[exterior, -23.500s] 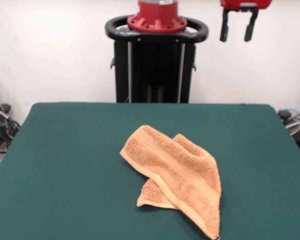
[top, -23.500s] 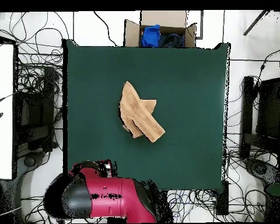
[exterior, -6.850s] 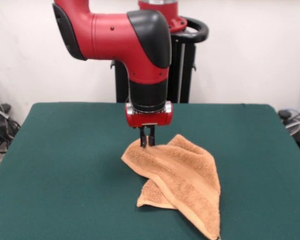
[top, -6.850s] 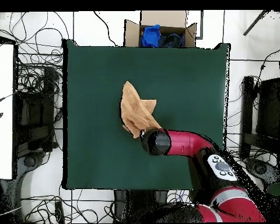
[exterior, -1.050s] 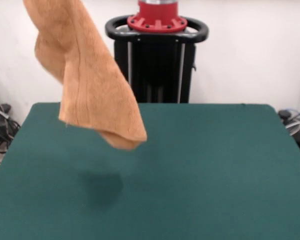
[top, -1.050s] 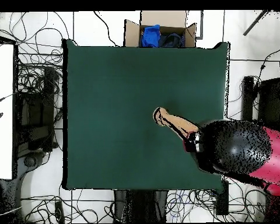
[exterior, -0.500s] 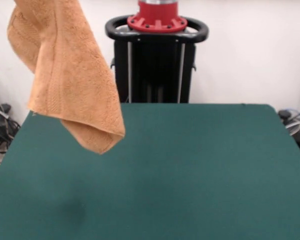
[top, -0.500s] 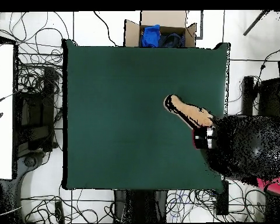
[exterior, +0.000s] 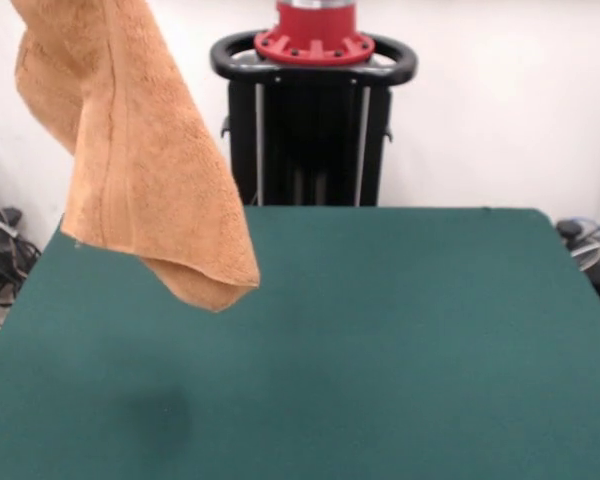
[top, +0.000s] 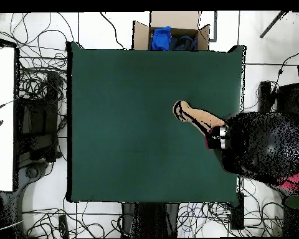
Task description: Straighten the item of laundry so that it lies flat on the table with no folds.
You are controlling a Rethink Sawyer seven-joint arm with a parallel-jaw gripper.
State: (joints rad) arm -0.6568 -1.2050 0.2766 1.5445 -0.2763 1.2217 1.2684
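Observation:
The orange-tan towel (exterior: pixel 140 160) hangs in the air above the left part of the dark green table (exterior: pixel 400 330). It hangs folded, its lowest corner well above the table top. Its upper end runs out of the top of the front view, so the grip itself is hidden there. In the overhead view the towel (top: pixel 195 116) shows as a narrow strip over the right part of the table (top: pixel 127 112). It leads to my gripper (top: pixel 217 138), which is mostly hidden under the arm and holds the towel's top end.
The robot's pedestal (exterior: pixel 313 110) stands behind the table's far edge. An open cardboard box (top: pixel 170 34) with blue cloth sits past the table's top edge in the overhead view. Cables lie on the floor all round. A white surface (top: pixel 1 118) stands at the left.
Since half a second ago the hanging towel has shifted slightly toward the table's middle, and its lowest corner has swung a little lower. A second earlier frame shows it lying crumpled on the table.

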